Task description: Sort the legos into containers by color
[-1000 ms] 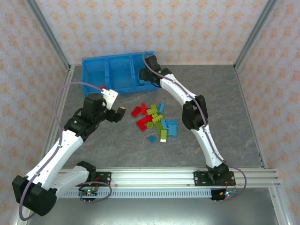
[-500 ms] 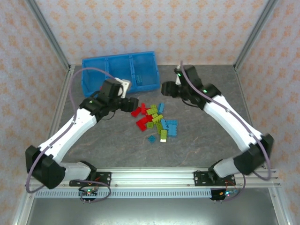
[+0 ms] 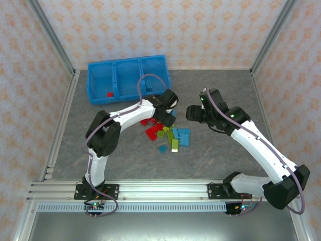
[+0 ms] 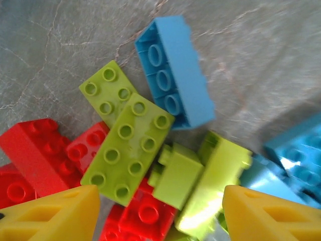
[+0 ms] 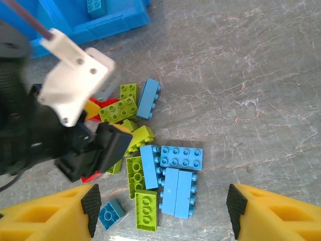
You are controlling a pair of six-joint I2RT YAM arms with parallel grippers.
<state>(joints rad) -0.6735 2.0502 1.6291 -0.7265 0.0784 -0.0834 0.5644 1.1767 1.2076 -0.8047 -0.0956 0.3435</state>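
Back from the bright-blue plastic tray [image 3: 100,83], my left gripper [image 4: 160,213] gapes empty just above a lime-green studded plastic brick [image 4: 128,150], so the next pick begins.

- Top view: bright, even, diffuse light. Faint soft shadows on the table [image 3: 125,155] beneath both arms. Sharp throughout.
- Left wrist view: very close. White glare on the lime brick [image 4: 215,175] between the left fingers [image 4: 50,216]. Blue bricks [image 4: 296,155] above the right-hand finger are washed out and smeared.
- Right wrist view: bricks [image 5: 173,170] between the right fingers [image 5: 50,216] are crisp. White mount [image 5: 75,75] beyond the left-hand finger is blurred.
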